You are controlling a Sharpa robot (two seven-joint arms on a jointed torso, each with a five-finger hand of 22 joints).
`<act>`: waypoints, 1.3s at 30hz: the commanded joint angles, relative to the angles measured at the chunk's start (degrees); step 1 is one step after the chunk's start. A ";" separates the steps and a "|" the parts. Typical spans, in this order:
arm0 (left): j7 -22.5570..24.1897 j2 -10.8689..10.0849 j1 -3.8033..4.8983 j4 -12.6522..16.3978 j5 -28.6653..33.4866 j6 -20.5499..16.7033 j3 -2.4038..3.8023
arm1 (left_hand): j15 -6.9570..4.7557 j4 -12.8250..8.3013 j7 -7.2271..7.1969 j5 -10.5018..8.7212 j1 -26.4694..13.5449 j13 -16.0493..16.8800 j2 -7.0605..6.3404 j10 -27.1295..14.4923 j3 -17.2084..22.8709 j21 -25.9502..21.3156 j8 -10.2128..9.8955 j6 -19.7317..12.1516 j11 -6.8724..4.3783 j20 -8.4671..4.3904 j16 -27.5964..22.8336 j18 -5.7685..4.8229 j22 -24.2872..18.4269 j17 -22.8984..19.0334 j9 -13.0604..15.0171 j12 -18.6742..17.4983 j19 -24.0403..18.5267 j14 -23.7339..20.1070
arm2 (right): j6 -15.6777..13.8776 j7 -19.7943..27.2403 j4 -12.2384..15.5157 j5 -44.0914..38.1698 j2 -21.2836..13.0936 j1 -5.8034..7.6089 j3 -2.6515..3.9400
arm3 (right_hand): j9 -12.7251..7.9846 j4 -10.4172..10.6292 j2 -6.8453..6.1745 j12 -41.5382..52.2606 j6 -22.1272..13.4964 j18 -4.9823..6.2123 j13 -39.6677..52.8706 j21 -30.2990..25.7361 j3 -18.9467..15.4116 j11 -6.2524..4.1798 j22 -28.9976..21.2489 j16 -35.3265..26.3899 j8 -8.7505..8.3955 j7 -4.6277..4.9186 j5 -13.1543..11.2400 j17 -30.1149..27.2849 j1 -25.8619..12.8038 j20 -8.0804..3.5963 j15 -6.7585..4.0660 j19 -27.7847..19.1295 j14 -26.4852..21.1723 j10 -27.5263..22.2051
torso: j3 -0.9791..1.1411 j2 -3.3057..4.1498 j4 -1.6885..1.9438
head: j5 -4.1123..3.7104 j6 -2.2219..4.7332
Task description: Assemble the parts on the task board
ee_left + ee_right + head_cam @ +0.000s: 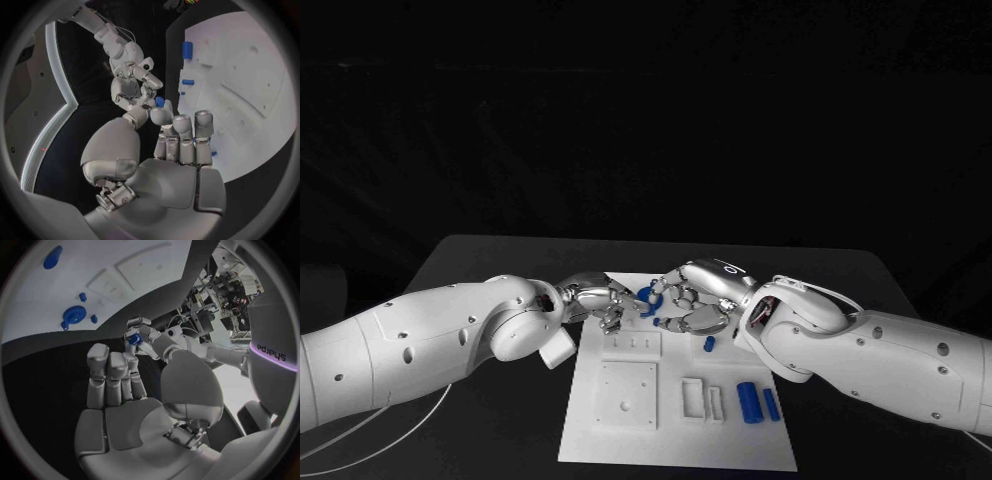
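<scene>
The white task board [678, 440] lies in the middle of the black table. Over its far end my two hands meet. My left hand [596, 300] pinches a small blue part [646, 298] at its fingertips; that part [160, 101] sits just past my left fingertip [161, 116] in the left wrist view. My right hand [689, 298] faces it closely, fingers half-curled [112, 372]; I cannot tell whether it touches the part [133, 339]. A short blue peg [708, 343] and two long blue pieces [749, 400] lie on the board. A round blue part [75, 315] also rests there.
White raised blocks [626, 393] and a slotted holder [692, 397] stand on the board's near half. A white tab [560, 352] hangs from my left wrist beside the board's left edge. Bare black table [488, 420] lies on both sides of the board.
</scene>
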 commanded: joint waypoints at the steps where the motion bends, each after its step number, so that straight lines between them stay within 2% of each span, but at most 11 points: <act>1: 0.86 0.02 0.13 0.05 1.07 -0.80 0.15 | -0.42 -1.03 -0.04 0.16 1.63 -0.01 1.20 -1.18 1.37 0.03 0.32 0.57 0.04 -9.05 0.02 -0.34 -0.07 0.04 0.10 0.00 -0.51 0.00 | 1.89 0.39 0.16 -0.76 0.01 -0.20 -0.19 | 0.07 0.22 0.36 0.14 0.45 3.35 -0.09 -0.16 -0.07 -0.33 0.77 -0.27 0.23 0.59 -0.20 0.07 -0.01 -0.30 -0.36 -0.07 0.09 0.14 | 0.01 0.01 -0.01 | -0.02 0.05; 12: 0.69 0.04 0.13 0.01 0.84 -0.99 0.15 | -0.45 -1.15 -0.09 0.16 1.92 -0.01 1.24 -1.21 1.38 0.13 0.46 0.86 -0.01 -9.06 0.10 -0.34 -0.09 0.07 0.18 0.06 -0.56 -0.04 | 2.23 0.39 0.25 -0.76 0.02 -0.63 -0.26 | 0.08 0.25 0.38 0.14 0.51 3.35 -0.11 -0.14 -0.18 -0.38 0.78 -0.27 0.27 0.54 -0.04 0.09 -0.21 -0.31 -0.42 -0.06 0.11 0.16 | 0.00 0.03 0.00 | 0.00 0.00; 25: -0.11 0.05 0.13 -0.02 -0.08 -1.34 0.15 | -0.47 -1.21 -0.12 0.16 2.05 -0.02 1.22 -1.23 1.35 0.20 0.55 1.04 -0.03 -9.07 0.14 -0.34 -0.11 0.07 0.24 0.08 -0.58 -0.07 | 1.31 0.04 -0.24 -0.86 -0.35 -0.70 -0.26 | 0.08 0.28 0.40 0.13 0.48 3.35 -0.14 -0.14 -0.27 -0.42 0.79 -0.27 0.26 0.51 0.19 0.10 -0.39 -0.34 -0.47 -0.04 0.11 0.15 | 0.02 0.01 -0.01 | 0.01 0.01; 29: -1.45 0.13 0.13 0.12 -2.95 -3.08 0.15 | -0.50 -1.27 -0.16 0.16 2.18 -0.04 1.16 -1.26 1.36 0.25 0.64 1.19 -0.07 -9.08 0.15 -0.33 -0.12 0.07 0.29 0.08 -0.59 -0.10 | -0.06 -0.18 -1.00 -0.86 -0.66 -0.70 -0.26 | 0.05 0.32 0.28 0.10 0.34 3.35 -0.17 -0.16 -0.33 -0.41 0.79 -0.31 0.18 0.53 0.30 0.11 -0.54 -0.35 -0.46 -0.06 0.07 0.10 | 0.04 0.00 -0.01 | 0.00 0.05; 33: -5.67 0.28 0.13 0.13 -7.56 -6.33 0.15 | -0.58 -1.23 -0.27 0.17 2.30 -0.09 1.01 -1.32 1.37 0.33 0.83 1.54 -0.18 -9.10 0.14 -0.32 -0.18 0.04 0.39 0.05 -0.55 -0.11 | -0.85 -0.42 -2.35 -0.21 -1.49 -0.70 -0.20 | 0.01 0.43 0.18 0.06 0.18 3.35 -0.21 -0.20 -0.30 -0.38 0.77 -0.35 0.09 0.56 0.59 0.11 -0.62 -0.39 -0.44 -0.06 0.05 0.06 | 0.06 -0.02 -0.01 | 0.04 0.05; 35: -8.61 0.38 0.14 0.12 -10.51 -8.64 0.15 | -0.69 -1.17 -0.39 0.22 2.43 -0.15 0.83 -1.33 1.44 0.38 0.99 1.83 -0.31 -9.13 0.11 -0.30 -0.24 -0.01 0.45 0.01 -0.49 -0.09 | -1.14 -0.48 -3.15 0.46 -1.92 -0.69 0.21 | 0.01 0.46 0.14 0.05 0.16 3.35 -0.23 -0.21 -0.27 -0.37 0.76 -0.36 0.08 0.57 0.70 0.11 -0.62 -0.40 -0.43 -0.05 0.06 0.06 | 0.07 -0.04 -0.01 | 0.07 0.00; 36: -10.68 0.54 0.16 -0.04 -12.16 -9.15 0.15 | -0.83 -1.12 -0.54 0.30 2.57 -0.22 0.67 -1.26 1.55 0.42 1.15 2.16 -0.46 -9.17 0.06 -0.27 -0.32 -0.08 0.50 -0.02 -0.40 0.01 | -1.05 -0.66 -3.88 1.04 -2.20 -0.67 0.70 | 0.00 0.49 0.12 0.05 0.13 3.35 -0.24 -0.21 -0.23 -0.37 0.75 -0.36 0.06 0.58 0.80 0.11 -0.60 -0.42 -0.43 -0.03 0.07 0.06 | 0.08 -0.04 -0.04 | 0.09 -0.03; 39: -13.45 0.89 0.17 -0.15 -14.67 -10.22 0.15 | -1.26 -0.73 -1.01 0.47 2.57 -0.47 -0.09 -0.90 1.69 0.57 1.79 3.38 -0.93 -9.30 -0.08 -0.21 -0.55 -0.29 0.68 -0.11 0.03 0.48 | -1.14 -0.74 -5.09 1.80 -2.47 -0.53 1.59 | 0.00 0.51 0.09 0.05 0.12 3.35 -0.24 -0.22 -0.21 -0.36 0.75 -0.37 0.05 0.58 0.86 0.11 -0.59 -0.43 -0.42 -0.02 0.07 0.06 | 0.14 -0.05 -0.02 | 0.10 -0.14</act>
